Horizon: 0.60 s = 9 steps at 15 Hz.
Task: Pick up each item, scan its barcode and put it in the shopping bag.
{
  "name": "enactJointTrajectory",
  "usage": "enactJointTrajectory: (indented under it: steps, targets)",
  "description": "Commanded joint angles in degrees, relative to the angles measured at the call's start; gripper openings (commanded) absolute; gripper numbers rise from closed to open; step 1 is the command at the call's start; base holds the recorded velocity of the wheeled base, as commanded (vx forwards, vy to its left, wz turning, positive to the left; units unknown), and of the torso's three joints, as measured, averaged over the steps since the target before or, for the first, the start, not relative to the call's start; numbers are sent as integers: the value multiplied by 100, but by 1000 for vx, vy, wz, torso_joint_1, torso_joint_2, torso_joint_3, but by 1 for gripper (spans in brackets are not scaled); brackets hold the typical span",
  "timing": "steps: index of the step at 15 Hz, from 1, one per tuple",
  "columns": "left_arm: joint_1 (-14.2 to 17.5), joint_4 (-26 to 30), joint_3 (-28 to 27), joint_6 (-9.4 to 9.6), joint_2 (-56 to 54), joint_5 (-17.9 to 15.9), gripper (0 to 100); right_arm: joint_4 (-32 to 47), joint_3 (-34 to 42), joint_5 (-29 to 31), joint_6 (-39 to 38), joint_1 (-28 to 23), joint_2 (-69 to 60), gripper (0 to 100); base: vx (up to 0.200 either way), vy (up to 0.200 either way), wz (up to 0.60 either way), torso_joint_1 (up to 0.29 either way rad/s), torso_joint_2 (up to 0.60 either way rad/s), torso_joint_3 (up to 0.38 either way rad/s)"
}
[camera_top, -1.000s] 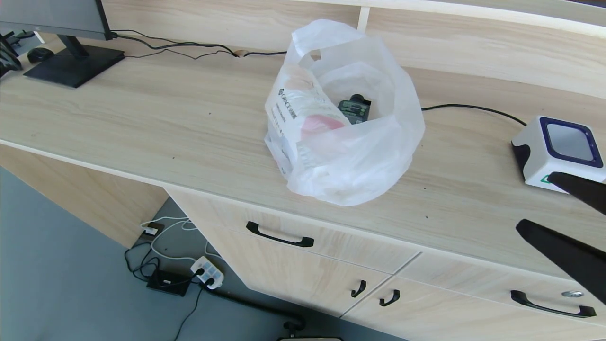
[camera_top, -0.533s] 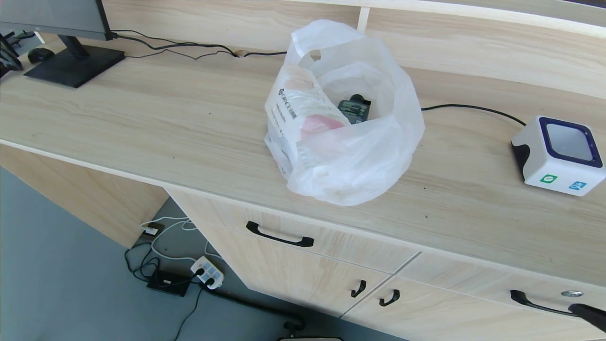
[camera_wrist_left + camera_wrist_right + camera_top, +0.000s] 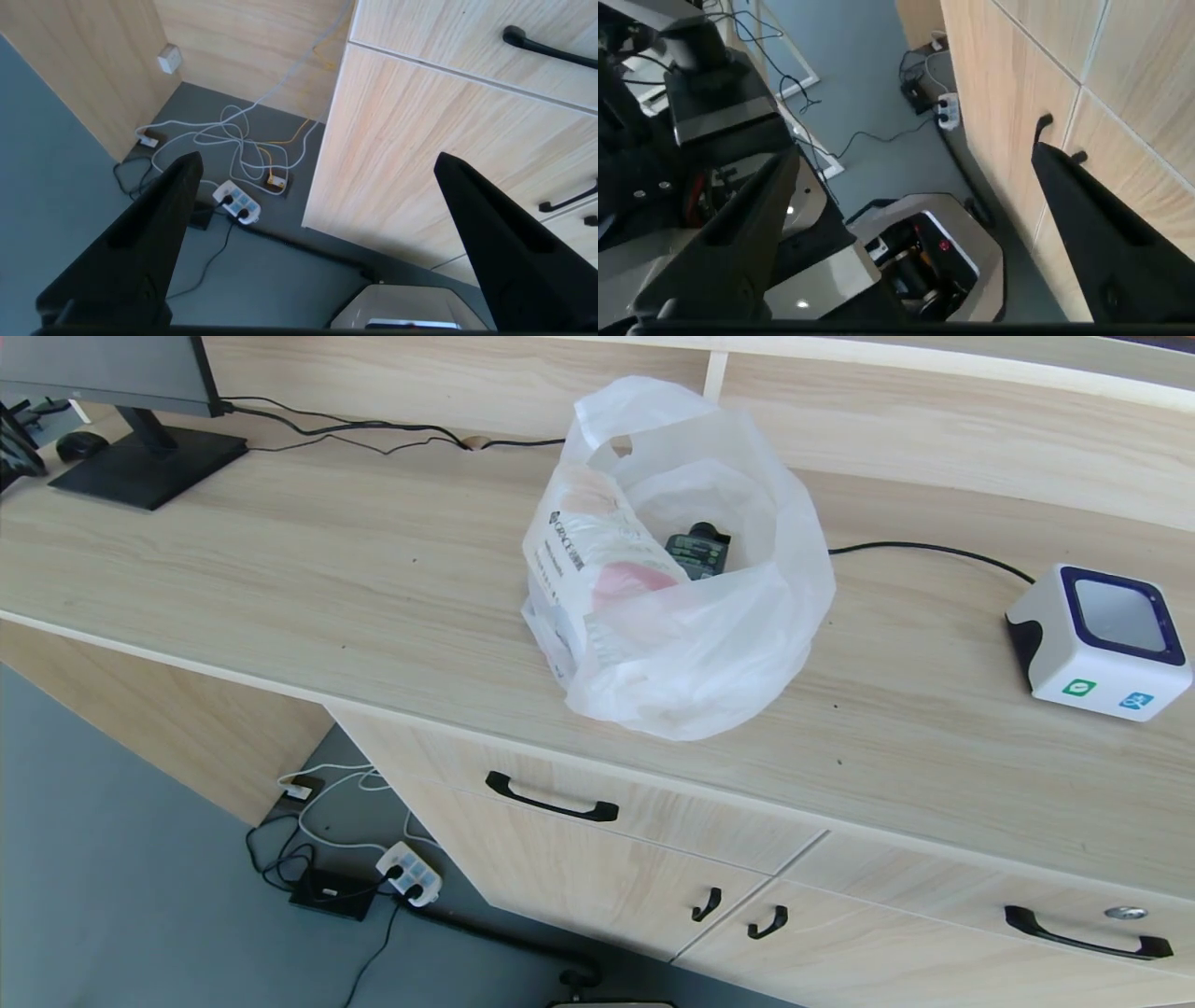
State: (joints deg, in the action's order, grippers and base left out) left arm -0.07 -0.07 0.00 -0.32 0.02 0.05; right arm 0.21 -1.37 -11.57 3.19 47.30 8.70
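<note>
A white plastic shopping bag [image 3: 686, 569] stands open in the middle of the wooden counter [image 3: 280, 569]. Inside it lie a white packet with pink print [image 3: 597, 569] and a dark item with a screen [image 3: 698, 549]. The white barcode scanner [image 3: 1102, 639] with a dark blue window sits at the counter's right end, its cable running back toward the bag. My left gripper [image 3: 318, 243] hangs open below the counter, over the floor beside the drawer fronts. My right gripper [image 3: 915, 243] is also open and low, next to the cabinet fronts, with nothing between its fingers.
A monitor stand [image 3: 149, 453] and a mouse [image 3: 79, 443] sit at the counter's far left, with cables [image 3: 355, 429] along the back wall. Drawers with black handles [image 3: 551, 803] run under the counter. A power strip [image 3: 411, 873] and wires lie on the floor.
My right gripper has dropped from in front of the scanner down out of the head view. The bag and scanner stay where they were.
</note>
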Motion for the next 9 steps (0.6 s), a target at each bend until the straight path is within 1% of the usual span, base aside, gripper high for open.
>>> enactJointTrajectory:
  steps: [1,3,4,5,7,8,9]
  targets:
    - [-1,-1,0,-3,6,4,100,23,-4,-258,129,25,193,100,0,0,0,0,0,0]
    - [-1,-1,0,-3,6,4,100,-3,-4,-232,41,-54,316,100,0,0,0,0,0,0]
    - [-1,-1,0,-3,6,4,100,-47,5,49,-249,-617,492,100,0,0,0,0,0,0]
    - [-1,-1,0,-3,6,4,100,-82,13,234,-390,-1583,571,100,0,0,0,0,0,0]
    - [-1,-1,0,-3,6,4,100,-47,-4,252,-398,-3403,219,100,0,0,0,0,0,0]
    - [-1,-1,0,-3,6,4,100,-38,-4,243,-390,-3948,-53,100,0,0,0,0,0,0]
    - [-1,-1,0,-3,6,4,100,-38,-4,252,-390,-4290,-255,100,0,0,0,0,0,0]
